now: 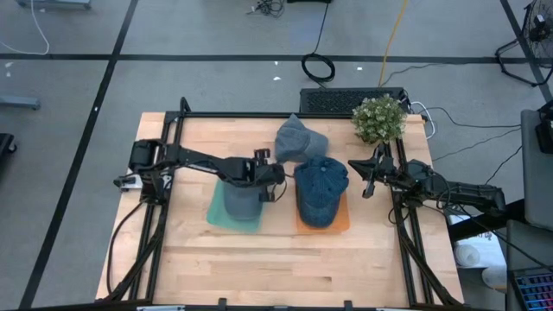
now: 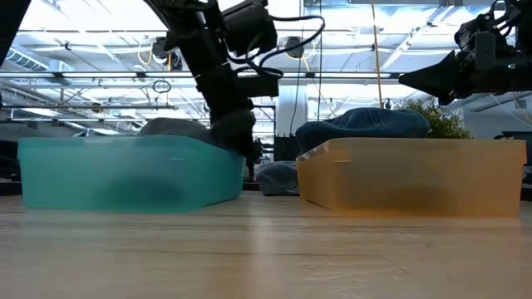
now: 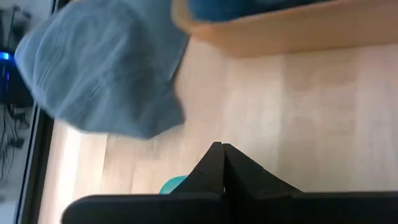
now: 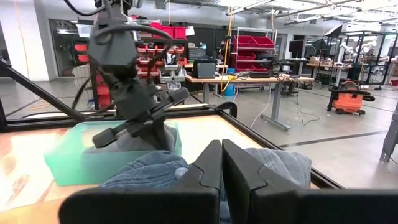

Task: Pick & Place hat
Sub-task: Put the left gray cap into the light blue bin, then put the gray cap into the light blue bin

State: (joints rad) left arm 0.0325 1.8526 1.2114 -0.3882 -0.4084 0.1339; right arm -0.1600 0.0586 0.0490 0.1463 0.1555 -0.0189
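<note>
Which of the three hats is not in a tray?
The grey-blue hat at the table's far side, lying on bare wood. The grey hat sits in the teal tray, the denim hat in the orange tray.

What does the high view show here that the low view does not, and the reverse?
Only the high view shows the potted plant whole, the keyboard behind the table, and the denim hat covering most of the orange tray. Only the low view shows the trays' side walls and the room's ceiling beyond. Both show the teal tray, the grey hat lying on the table between the trays, and the left gripper above the gap between the trays.
</note>
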